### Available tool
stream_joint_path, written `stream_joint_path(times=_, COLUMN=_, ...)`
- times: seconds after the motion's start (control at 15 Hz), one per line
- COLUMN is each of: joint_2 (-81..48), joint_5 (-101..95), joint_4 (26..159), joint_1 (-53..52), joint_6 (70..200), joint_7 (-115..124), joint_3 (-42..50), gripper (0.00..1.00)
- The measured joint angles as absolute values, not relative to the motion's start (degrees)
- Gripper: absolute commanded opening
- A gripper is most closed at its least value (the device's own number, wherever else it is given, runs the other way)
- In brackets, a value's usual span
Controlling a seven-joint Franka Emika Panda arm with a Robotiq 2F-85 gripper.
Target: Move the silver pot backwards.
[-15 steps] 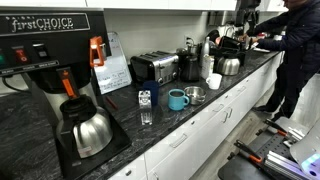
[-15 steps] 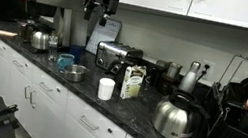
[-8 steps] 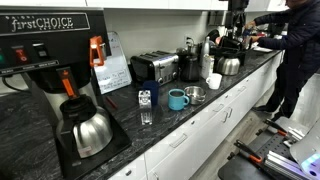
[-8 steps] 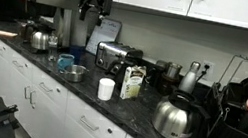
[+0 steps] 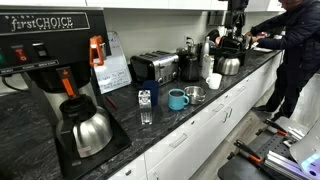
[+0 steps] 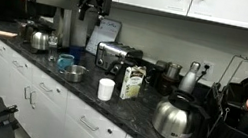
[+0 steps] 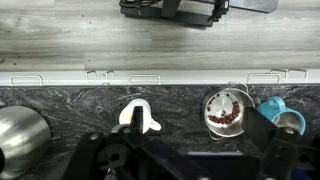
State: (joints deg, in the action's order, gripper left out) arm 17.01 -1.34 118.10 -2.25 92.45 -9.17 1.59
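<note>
The silver pot (image 5: 194,94) is small, round and shiny and stands on the dark counter next to a teal mug (image 5: 177,99). It also shows in an exterior view (image 6: 75,72). In the wrist view the pot (image 7: 228,108) holds some reddish bits, and the mug (image 7: 280,113) is at its right. My gripper (image 6: 93,6) hangs high above the counter by the upper cabinets, far from the pot. In the wrist view its jaws (image 7: 198,128) are open and empty, and the pot shows below, near the right finger.
A white cup (image 7: 138,115) stands on the counter, and a steel jug (image 7: 20,135) is at the far left. A toaster (image 6: 116,55), a carton (image 6: 133,81) and a rounded kettle (image 6: 172,118) line the counter. A coffee machine with a carafe (image 5: 85,130) is near the camera. A person (image 5: 295,50) stands at the counter's end.
The gripper shifted a little sideways along the cabinets over the last second and is still moving. The pot has not moved.
</note>
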Motion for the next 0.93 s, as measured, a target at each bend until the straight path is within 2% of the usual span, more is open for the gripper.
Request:
stream_joint_path(times=0.27, joint_2=16.54, joint_5=2.00, joint_4=118.56, joint_1=-4.95, joint_6=94.97, joint_7=-8.29, joint_3=-1.35, gripper=1.00)
stream_joint_path(times=0.73, joint_2=12.38, joint_5=2.82, joint_4=124.34, joint_1=-8.66, joint_6=108.78, joint_7=-5.63, joint_3=-6.35, gripper=1.00)
stream_joint_path(times=0.93, joint_2=11.57, joint_5=2.82, joint_4=125.27, joint_1=-8.71, joint_6=110.67, joint_7=-5.13, joint_3=-6.57, gripper=1.00)
